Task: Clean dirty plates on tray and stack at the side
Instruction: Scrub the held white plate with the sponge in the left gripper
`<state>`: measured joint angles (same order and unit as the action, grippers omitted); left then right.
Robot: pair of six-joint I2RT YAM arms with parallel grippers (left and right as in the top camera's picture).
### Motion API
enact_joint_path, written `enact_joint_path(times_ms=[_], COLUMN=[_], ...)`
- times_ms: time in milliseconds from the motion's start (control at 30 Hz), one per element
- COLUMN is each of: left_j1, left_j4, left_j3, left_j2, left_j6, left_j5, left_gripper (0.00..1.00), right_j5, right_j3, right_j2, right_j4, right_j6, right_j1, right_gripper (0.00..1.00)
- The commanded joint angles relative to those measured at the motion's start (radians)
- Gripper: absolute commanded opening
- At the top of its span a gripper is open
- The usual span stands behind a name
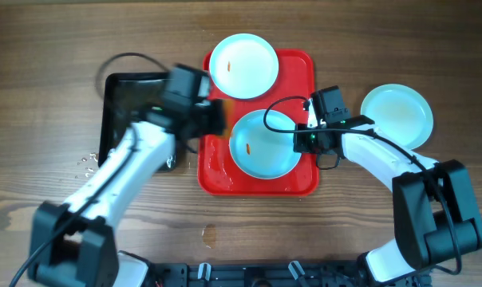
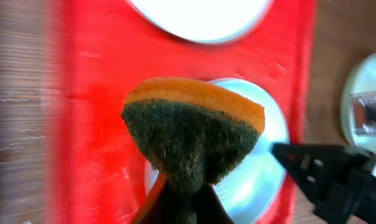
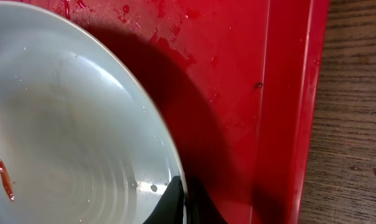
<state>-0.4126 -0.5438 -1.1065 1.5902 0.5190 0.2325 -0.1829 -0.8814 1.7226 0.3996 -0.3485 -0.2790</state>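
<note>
The near plate [image 1: 261, 147] lies in the near half of the tray [image 1: 301, 68], with 1 small orange smear [image 3: 5, 180] near its middle. The right gripper [image 3: 178, 202] meets it at the right rim and is pinched shut on that rim. A dark shadow falls on the tray beneath this edge.

A bare red strip runs between the near plate and the tray's right rim, and the tray's near-left corner is bare and looks wet. The far plate [image 1: 242, 65] overhangs the tray's far rim. A 3rd plate [image 1: 397, 115] sits on the surface [image 1: 49, 48] right of the tray, apart from it. A black tray [image 1: 117, 96] lies left of the tray.

The left gripper [image 2: 175, 202] hangs over the tray's left edge, just left of the near plate. It is pressed together on a sponge [image 2: 194, 130], green scouring face toward the gripper.
</note>
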Motion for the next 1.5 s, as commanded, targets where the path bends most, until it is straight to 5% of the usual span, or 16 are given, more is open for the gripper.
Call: enact_joint_path(times_ms=[0,433,733,1100,1467], left_j1=[-0.140,-0.195,-0.170,-0.143,-0.129], left_j4=[0.089,0.191,0.052,-0.140,-0.364], left_j3=[-0.010,-0.010,-0.012,-0.038,-0.222], left_j2=[0.119,0.367,0.379,0.379,0.341], left_j6=[0.138,0.222,0.222,0.136,0.148], left_j5=[-0.042,-0.001,-0.105,-0.501,-0.549], left_gripper=[0.04,0.04,0.04,0.04,0.04], right_j5=[0.026,0.017,0.005,0.002,0.003], right_j3=[0.006,0.006,0.006,0.006,0.006], right_j2=[0.014,0.014,0.014,0.014,0.014], right_j4=[0.012,0.013,0.013,0.032,0.048], right_j6=[-0.018,-0.018,-0.018,-0.019,-0.047], right_j1=[-0.002,-0.002,-0.002,-0.002,-0.001], right_gripper=[0.05,0.05,0.05,0.05,0.04])
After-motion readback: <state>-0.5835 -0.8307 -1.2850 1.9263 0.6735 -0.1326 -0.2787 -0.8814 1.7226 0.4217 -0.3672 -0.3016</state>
